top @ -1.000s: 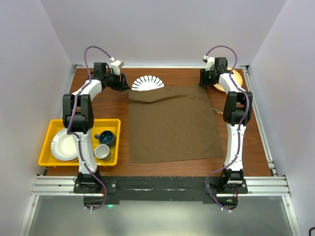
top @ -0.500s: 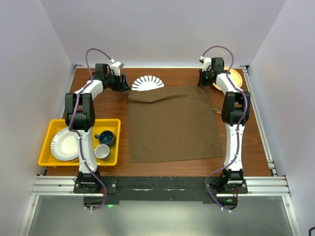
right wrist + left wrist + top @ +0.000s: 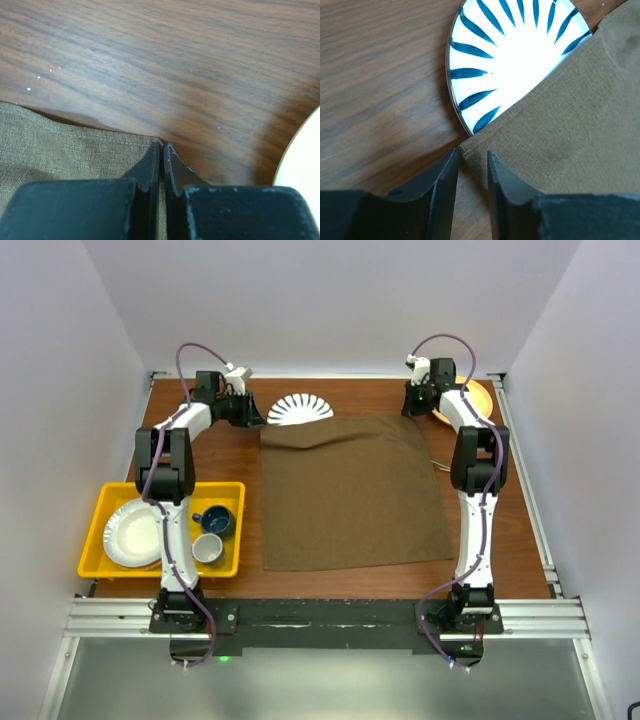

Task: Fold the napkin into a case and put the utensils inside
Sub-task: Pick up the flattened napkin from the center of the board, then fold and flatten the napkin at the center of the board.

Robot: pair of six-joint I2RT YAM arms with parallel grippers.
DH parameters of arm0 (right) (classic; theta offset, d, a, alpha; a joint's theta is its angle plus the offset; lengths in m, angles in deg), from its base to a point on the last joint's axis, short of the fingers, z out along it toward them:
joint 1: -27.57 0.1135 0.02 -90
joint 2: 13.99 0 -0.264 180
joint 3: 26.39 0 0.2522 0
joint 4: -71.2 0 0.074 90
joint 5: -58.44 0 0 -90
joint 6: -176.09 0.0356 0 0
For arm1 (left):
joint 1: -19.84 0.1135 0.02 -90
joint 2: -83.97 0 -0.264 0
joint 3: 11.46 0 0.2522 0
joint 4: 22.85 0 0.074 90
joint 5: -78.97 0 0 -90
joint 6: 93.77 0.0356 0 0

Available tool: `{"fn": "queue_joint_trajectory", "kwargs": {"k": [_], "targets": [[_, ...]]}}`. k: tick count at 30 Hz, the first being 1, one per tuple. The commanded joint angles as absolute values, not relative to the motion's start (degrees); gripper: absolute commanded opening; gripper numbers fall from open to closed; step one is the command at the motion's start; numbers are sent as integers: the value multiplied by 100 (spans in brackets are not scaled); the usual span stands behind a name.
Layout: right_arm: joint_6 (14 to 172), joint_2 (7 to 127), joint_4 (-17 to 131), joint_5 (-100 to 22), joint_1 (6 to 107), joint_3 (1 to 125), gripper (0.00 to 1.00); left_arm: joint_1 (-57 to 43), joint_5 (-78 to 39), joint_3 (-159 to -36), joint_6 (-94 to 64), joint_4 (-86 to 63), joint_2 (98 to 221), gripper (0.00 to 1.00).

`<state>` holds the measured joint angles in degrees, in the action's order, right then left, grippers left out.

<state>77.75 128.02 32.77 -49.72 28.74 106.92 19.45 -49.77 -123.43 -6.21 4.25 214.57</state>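
Olive-brown cloth is what I am working with: the napkin [image 3: 350,490] lies spread flat in the middle of the table [image 3: 175,60], not yet folded, its far hem running left to right between my two arms. That hem is what matters for the coming fold, since each arm sits at its own far corner. In the right wrist view the right gripper [image 3: 162,147] is at the far-right corner with its jaws pressed together, and the hem runs straight into the seam between them, so I judge it is pinching the cloth. In the left wrist view the left gripper [image 3: 472,155] has its jaws spread a little, with the far-left corner poking into the gap and no pinch made there. Just beyond that corner the napkin laps over the near rim of the striped plate [image 3: 515,55]. I would want the left jaws closed before drawing the hem toward the near edge.
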Motion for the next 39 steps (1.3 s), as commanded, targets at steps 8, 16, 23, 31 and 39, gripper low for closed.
{"fn": "queue_joint_trajectory", "kwargs": {"k": [8, 16, 23, 31, 39], "targets": [[7687, 11970, 3134, -5432, 2871, 10594, 0, 1984, -5497, -12463, -413, 260, 21080, 0], [7274, 11082, 2888, -5687, 2679, 10005, 0, 1984, -5708, -11839, 535, 488, 20158, 0], [6344, 10528, 1958, -5881, 2485, 9549, 0, 1887, -6121, -11066, 2204, 1612, 19236, 0], [4928, 9536, 683, -6118, 2309, 8346, 0, 1545, -5920, -9941, 4304, 3123, 18259, 0], [3759, 8841, 128, -5890, 2309, 7132, 0, 710, -5225, -8455, 4913, 3143, 17248, 0]]}}
